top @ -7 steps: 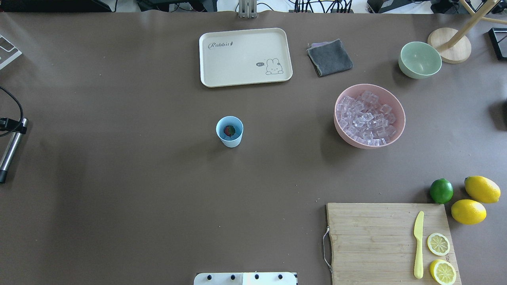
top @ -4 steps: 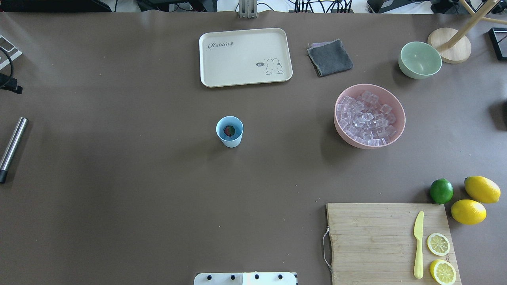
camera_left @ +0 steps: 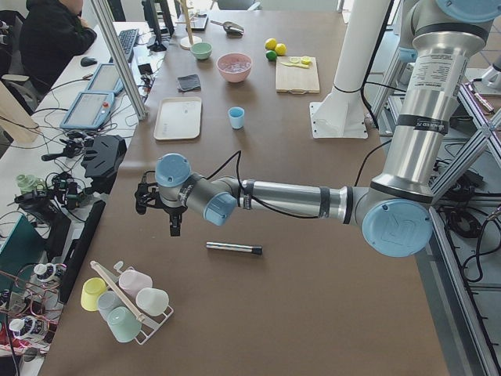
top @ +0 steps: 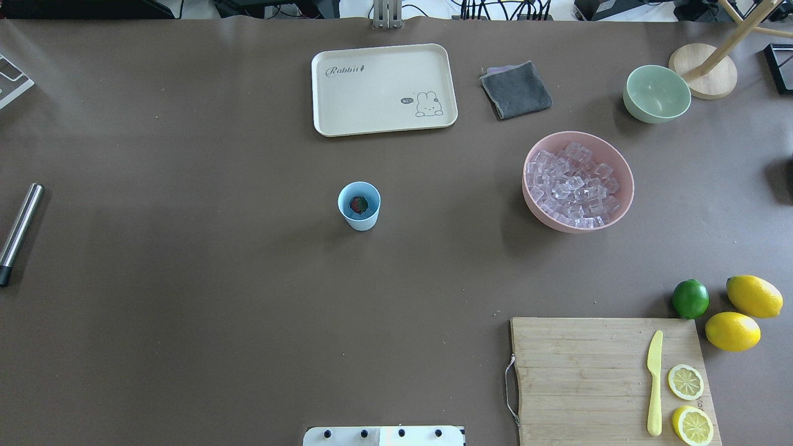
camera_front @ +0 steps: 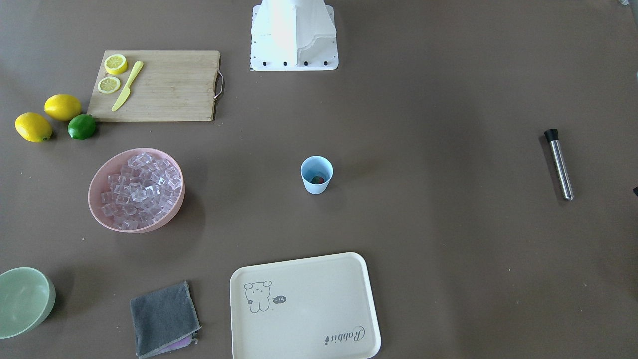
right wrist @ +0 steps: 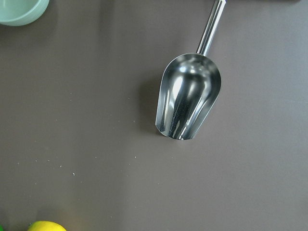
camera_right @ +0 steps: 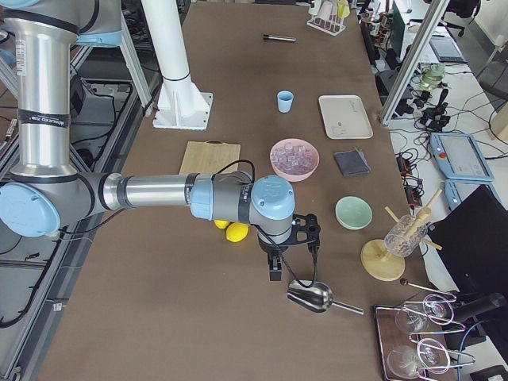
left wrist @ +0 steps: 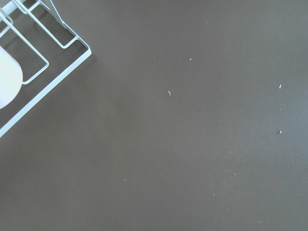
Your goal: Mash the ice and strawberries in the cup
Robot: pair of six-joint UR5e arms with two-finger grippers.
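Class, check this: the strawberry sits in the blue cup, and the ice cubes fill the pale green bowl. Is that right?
No. The overhead view shows the ice cubes fill the pink bowl instead; the strawberry does sit in the blue cup.

Light blue cup [top: 359, 218], red strawberry [top: 359, 204] with green top, clear glossy ice [top: 573, 186], pink bowl [top: 624, 197], cream tray [top: 372, 105] with rabbit drawing, grey cloth [top: 516, 90], green lime [top: 690, 298], brown table [top: 186, 310]

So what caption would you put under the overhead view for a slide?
Blue cup holding a strawberry at mid-table, pink bowl of ice to its right, steel rod far left.
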